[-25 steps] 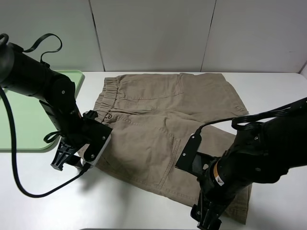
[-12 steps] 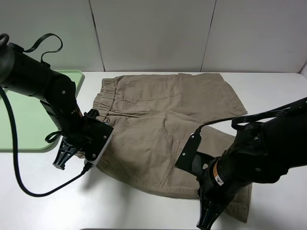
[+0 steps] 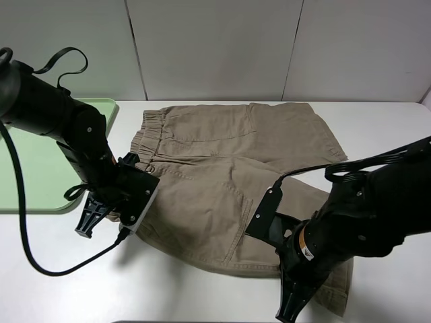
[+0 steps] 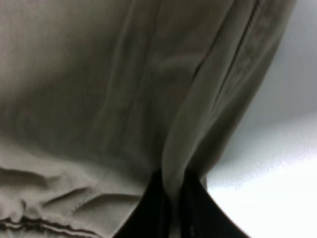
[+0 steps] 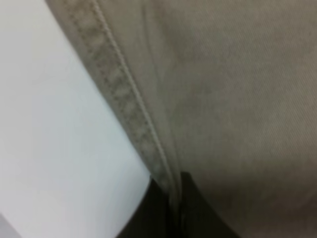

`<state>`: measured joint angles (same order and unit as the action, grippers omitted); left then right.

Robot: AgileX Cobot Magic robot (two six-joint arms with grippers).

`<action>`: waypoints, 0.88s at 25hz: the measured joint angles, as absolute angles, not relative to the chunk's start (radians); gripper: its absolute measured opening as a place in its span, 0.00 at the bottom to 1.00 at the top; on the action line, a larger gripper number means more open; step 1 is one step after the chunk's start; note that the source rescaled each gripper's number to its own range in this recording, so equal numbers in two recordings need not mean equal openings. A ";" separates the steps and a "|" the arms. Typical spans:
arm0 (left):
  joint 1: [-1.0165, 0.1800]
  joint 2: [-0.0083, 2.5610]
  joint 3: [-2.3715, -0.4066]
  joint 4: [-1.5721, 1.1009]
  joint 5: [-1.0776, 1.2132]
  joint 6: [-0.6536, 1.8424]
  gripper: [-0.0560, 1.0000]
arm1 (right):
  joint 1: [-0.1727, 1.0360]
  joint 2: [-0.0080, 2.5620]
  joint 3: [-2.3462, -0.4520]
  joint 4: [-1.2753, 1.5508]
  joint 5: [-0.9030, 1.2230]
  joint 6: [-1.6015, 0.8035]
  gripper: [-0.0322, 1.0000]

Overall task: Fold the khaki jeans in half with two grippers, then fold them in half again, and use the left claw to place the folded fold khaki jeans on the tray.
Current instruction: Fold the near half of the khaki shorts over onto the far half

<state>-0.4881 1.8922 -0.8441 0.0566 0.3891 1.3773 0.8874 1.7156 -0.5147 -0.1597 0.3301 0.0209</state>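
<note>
The khaki jeans (image 3: 229,168) lie spread on the white table, waistband toward the tray. My left gripper (image 3: 131,214) is at their near left edge. In the left wrist view its black fingers (image 4: 148,210) are shut on a fold of the khaki cloth (image 4: 124,89). My right gripper (image 3: 295,297) is at the near right hem. In the right wrist view its fingers (image 5: 198,213) are shut on the stitched hem (image 5: 124,94). The mint-green tray (image 3: 27,168) lies at the far left, partly behind the left arm.
The white table (image 3: 390,134) stretches right of the jeans and along the front edge. A black cable (image 3: 40,269) loops from the left arm over the table's front left. A pale wall stands behind the table.
The right gripper has closed on the near right hem, and the jeans' near edge has drawn in slightly. The left gripper has closed on the cloth.
</note>
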 joint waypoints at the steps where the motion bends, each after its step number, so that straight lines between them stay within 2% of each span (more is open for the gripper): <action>1: -0.488 1.889 -0.844 0.055 0.389 1.376 0.06 | 0.887 1.715 -0.515 -0.161 0.342 0.021 0.03; 7: -0.488 1.849 -0.844 0.049 0.398 1.376 0.06 | 0.887 1.653 -0.515 -0.163 0.396 0.029 0.03; 22: -0.489 1.619 -0.843 -0.021 0.555 1.376 0.05 | 0.888 1.249 -0.529 -0.077 0.674 0.074 0.03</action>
<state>-0.4893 1.6190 -0.8433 -0.0208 0.5552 1.3763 0.8883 1.2491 -0.5286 -0.0770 0.6743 0.0743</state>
